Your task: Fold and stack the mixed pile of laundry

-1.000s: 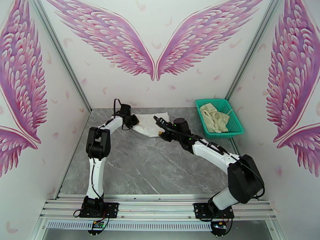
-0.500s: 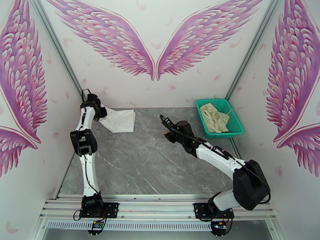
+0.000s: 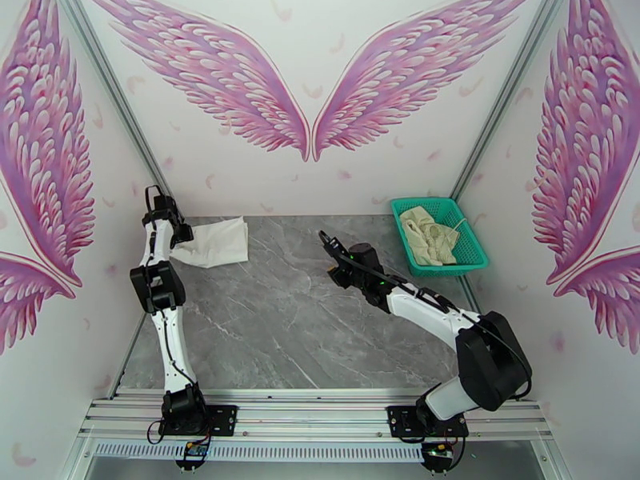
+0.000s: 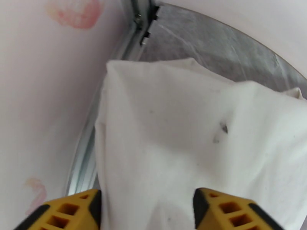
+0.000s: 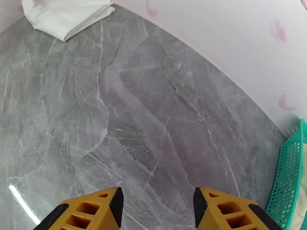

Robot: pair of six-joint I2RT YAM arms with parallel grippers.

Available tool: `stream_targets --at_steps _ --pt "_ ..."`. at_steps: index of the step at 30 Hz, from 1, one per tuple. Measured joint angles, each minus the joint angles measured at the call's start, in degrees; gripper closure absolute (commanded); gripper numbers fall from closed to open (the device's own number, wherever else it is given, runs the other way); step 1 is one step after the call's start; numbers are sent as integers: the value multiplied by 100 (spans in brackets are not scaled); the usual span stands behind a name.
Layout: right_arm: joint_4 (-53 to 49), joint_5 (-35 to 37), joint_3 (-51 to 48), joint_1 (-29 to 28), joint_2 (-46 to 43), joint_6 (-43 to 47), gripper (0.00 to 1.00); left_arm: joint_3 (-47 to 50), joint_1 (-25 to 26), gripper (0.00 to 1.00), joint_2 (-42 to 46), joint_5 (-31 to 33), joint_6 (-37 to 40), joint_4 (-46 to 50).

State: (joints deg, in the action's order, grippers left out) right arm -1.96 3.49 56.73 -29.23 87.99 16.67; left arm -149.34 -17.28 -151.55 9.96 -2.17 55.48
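The white shirt [image 3: 214,242], folded into a flat bundle, lies on the table in the back left corner against the wall. My left gripper [image 3: 182,234] is at its left edge. In the left wrist view the shirt [image 4: 184,127] runs down between the yellow fingers [image 4: 73,211], and the left gripper [image 4: 146,196] has its jaws spread apart, open. My right gripper [image 3: 324,240] hovers over the bare back middle of the table, open and empty; the right wrist view has it [image 5: 155,196] above grey marble, with the shirt [image 5: 65,14] far ahead. The cream-beige garment [image 3: 430,234] lies in the basket.
A teal mesh basket [image 3: 472,258] stands at the back right corner; its rim [image 5: 288,177] is at the right of the right wrist view. The grey marble table [image 3: 304,330] is bounded by walls on three sides, with a metal corner rail [image 4: 134,31] behind the shirt.
My left arm has swung the white shirt from the back middle to the back left corner, and its jaws have gone from shut to open. The right gripper has drawn back slightly.
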Motion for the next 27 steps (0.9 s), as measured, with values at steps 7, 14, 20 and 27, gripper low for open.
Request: stream_targets --at_steps 7,14,20,27 --pt "52 2 0 0 0 -162 42 -232 166 23 118 1327 -101 109" --pt "-7 98 7 107 -2 -651 43 2201 483 43 1829 214 -896 -365" --pt "-498 118 216 450 -37 -1296 44 2981 1556 50 2168 -562 -1510 -1078" --pt "-765 151 184 535 -433 -1539 44 2686 2566 48 1333 -496 -1784 -1145"
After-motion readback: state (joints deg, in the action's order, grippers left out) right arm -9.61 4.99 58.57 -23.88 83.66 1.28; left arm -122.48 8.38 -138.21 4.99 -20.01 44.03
